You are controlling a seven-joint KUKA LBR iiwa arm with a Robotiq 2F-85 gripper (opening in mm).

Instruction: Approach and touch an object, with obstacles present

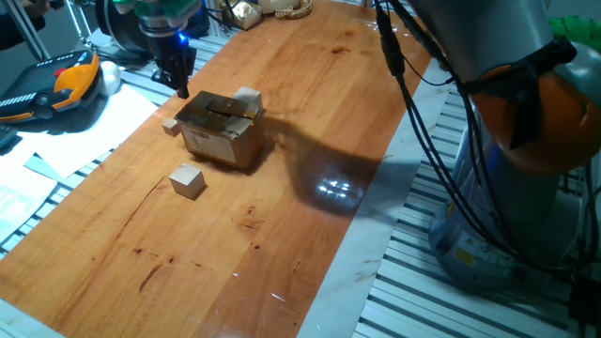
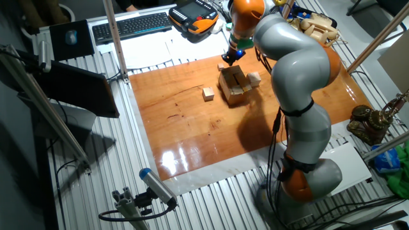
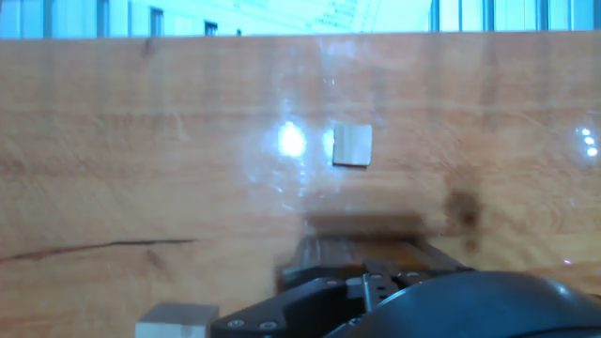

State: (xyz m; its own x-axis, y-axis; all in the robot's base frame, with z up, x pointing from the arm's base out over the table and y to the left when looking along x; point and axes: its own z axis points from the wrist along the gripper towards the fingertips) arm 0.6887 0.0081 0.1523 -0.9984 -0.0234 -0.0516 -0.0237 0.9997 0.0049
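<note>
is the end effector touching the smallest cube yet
Apart. In one fixed view the end effector hangs above and behind the smallest cube, bare table visible between them.

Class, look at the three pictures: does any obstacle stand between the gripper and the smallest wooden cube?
Nothing visible does. The gripper hangs well above and to one side of the smallest cube; the cardboard box lies beside that path, not across it.
</note>
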